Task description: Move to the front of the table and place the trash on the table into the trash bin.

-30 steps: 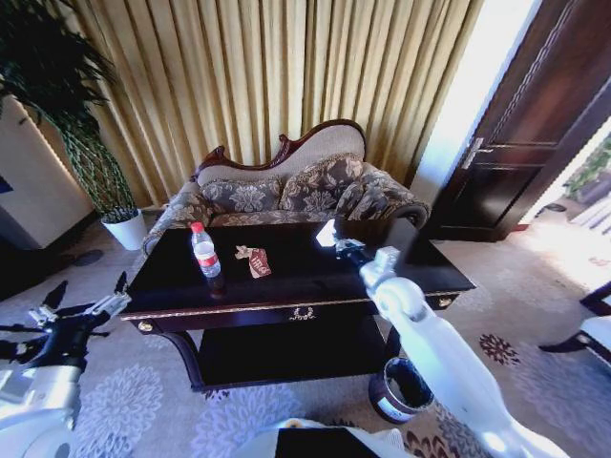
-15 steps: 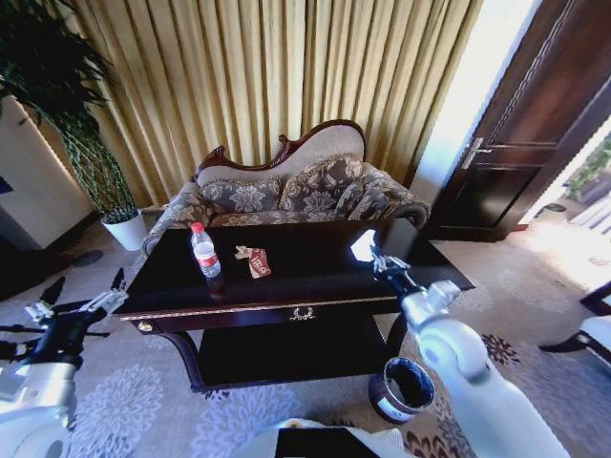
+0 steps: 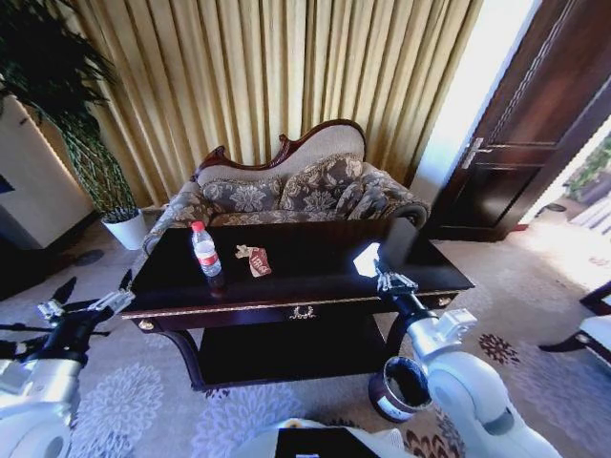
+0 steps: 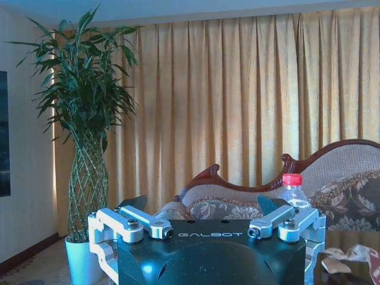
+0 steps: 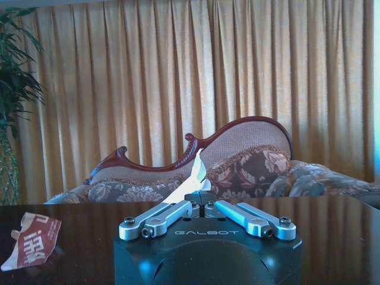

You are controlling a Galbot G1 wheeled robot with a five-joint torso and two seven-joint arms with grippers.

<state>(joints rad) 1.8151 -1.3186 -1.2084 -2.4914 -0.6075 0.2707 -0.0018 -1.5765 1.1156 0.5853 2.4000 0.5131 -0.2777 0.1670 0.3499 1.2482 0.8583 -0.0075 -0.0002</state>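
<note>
The dark glossy table (image 3: 305, 279) stands before me. On its left part a clear bottle (image 3: 205, 256) with a red cap stands upright, with a reddish-brown wrapper (image 3: 259, 262) and a small paper scrap (image 3: 242, 252) beside it. My right gripper (image 3: 379, 273) is over the table's right front area, shut on a white crumpled paper (image 3: 366, 260). In the right wrist view the gripper (image 5: 200, 196) pinches that paper (image 5: 191, 177), and the wrapper (image 5: 32, 240) lies farther off. The trash bin (image 3: 401, 389) stands on the carpet below the table's right front corner. My left gripper (image 3: 94, 303) hangs open off the table's left end, seen too in its wrist view (image 4: 205, 205) with the bottle (image 4: 292, 191) beyond.
A patterned carved-wood sofa (image 3: 296, 191) stands behind the table, curtains behind it. A tall plant in a white pot (image 3: 124, 229) is at the back left. A dark door (image 3: 535, 124) is at the right. Carpeted floor lies open around the bin.
My right arm has drawn back from the table's middle toward its right front edge, carrying the white paper. The left arm has barely shifted.
</note>
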